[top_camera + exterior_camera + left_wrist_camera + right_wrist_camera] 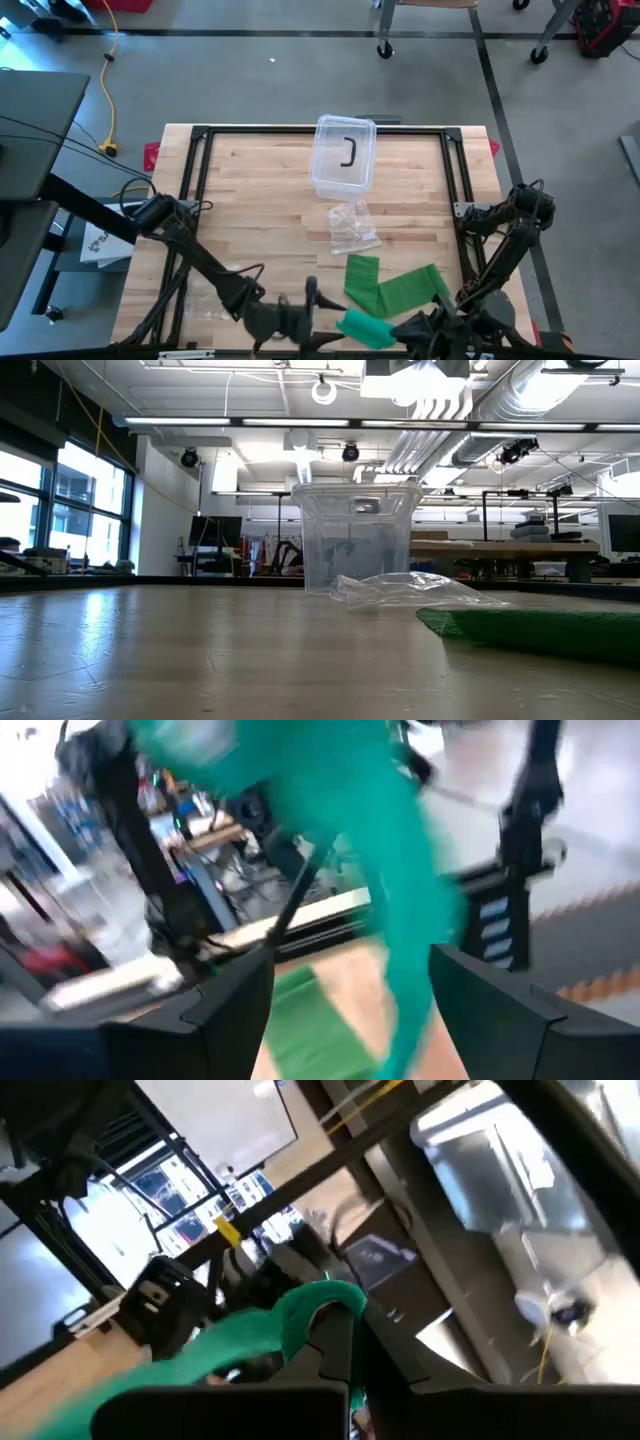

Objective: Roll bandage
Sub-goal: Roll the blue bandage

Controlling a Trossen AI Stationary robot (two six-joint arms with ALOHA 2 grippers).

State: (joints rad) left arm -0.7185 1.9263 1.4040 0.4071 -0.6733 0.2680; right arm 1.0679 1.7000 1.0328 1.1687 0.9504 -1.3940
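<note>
Green bandage lying at the near right part of the wooden table, folded in a rough V, its long axis running left to right along the near edge. Separate teal strip lifted at the near edge, pinched in the right gripper, fingers together on the fabric; in the right wrist view the strip curls over the closed finger. Left gripper just to the left of that strip, fingers wide apart, nothing clamped; in the left wrist view the teal strip hangs between the spread fingers. Judged from this: both arms about equally near, the teal strip between them.

Low view shows only the flat bandage, a crumpled plastic bag and a clear plastic container farther off; no gripper visible there. High view shows both arms
</note>
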